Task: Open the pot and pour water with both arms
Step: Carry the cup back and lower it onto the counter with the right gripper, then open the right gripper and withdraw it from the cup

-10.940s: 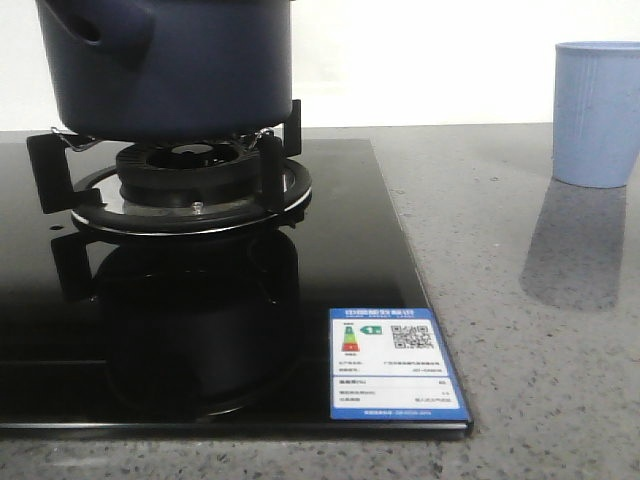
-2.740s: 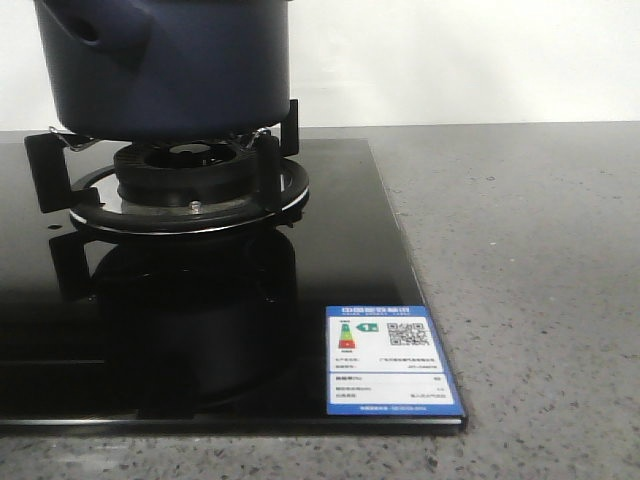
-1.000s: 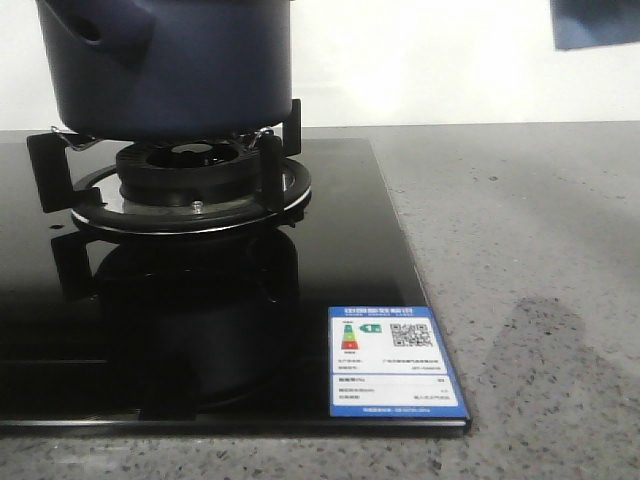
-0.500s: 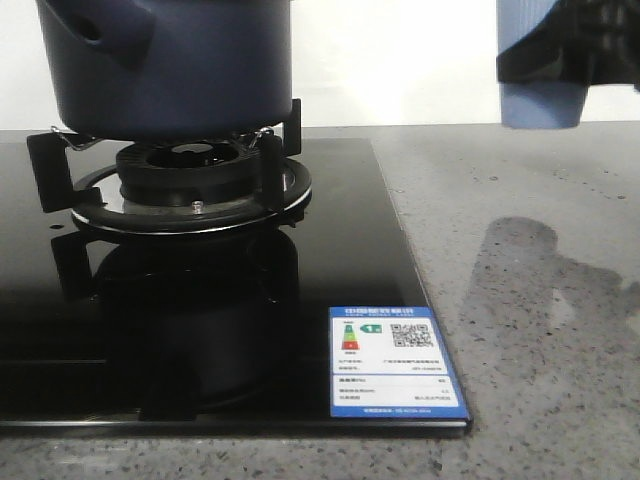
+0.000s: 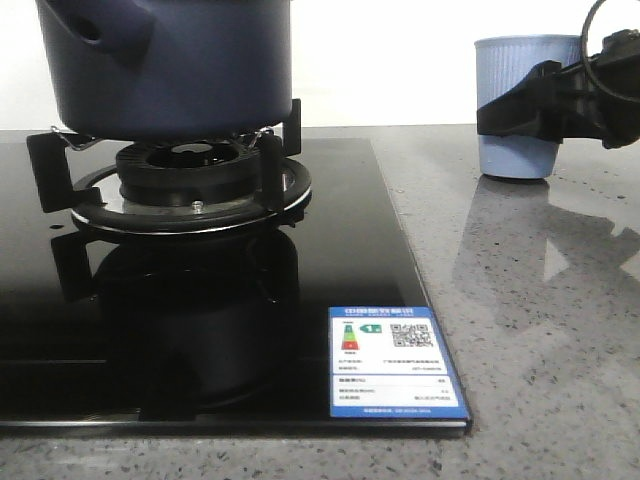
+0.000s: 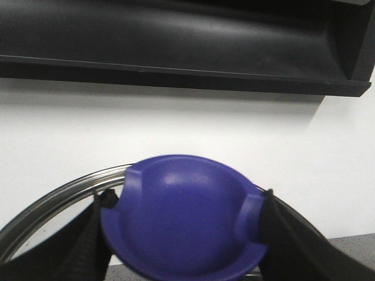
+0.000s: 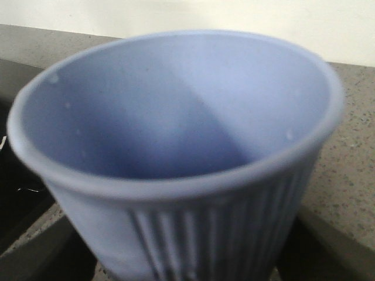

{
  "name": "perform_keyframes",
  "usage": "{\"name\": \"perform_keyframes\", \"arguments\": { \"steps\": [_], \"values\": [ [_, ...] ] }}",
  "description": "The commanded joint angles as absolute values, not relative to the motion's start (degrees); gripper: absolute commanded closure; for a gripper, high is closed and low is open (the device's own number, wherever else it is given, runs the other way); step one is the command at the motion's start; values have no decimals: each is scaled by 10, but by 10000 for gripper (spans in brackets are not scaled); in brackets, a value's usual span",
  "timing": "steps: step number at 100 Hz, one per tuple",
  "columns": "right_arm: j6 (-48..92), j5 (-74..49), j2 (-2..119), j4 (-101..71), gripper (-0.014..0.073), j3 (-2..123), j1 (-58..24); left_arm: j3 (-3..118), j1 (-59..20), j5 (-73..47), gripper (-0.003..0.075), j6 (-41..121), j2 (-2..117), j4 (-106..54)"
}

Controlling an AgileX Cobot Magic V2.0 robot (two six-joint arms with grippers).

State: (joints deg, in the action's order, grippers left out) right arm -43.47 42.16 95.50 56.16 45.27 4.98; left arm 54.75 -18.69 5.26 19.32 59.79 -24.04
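Two tools are busy: the right tool (image 5: pixel 545 105) pinches the pale blue ribbed cup (image 5: pixel 522 100), upright on the grey desk (image 5: pixel 530 300) at 2 o'clock; the left tool (image 6: pixel 181 234) clamps a blue lid knob (image 6: pixel 184 216). At 10 o'clock, the navy pot (image 5: pixel 170 65) sits upright on the burner (image 5: pixel 185 175), handle toward 10

kitchen | gas hob (image 5: pixel 200 300) | stone counter (image 5: pixel 540 330) | pot (image 5: pixel 170 65)

left pincer (image 6: pixel 183 234) gripping blue knob (image 6: pixel 184 219), probably lid's
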Motion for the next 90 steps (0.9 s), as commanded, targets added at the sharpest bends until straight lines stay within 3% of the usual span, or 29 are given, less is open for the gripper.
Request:
{"name": "perform_keyframes", "arguments": {
  "steps": [1, 31, 59, 90],
  "values": [
    [-428, 459, 937, 544, 244, 467, 53, 570, -185, 114, 362, 193, 584, -237],
    [-431, 462, 936, 544, 226, 467, 53, 570, -185, 114, 362, 193, 584, -237],
    [-452, 477, 936, 545, 5, 467, 53, 570, -185, 114, 362, 193, 584, -237],
    [-502, 479, 906, 613, 1, 465, 70, 570, -185, 114, 362, 193, 584, -237]
  ]
}}
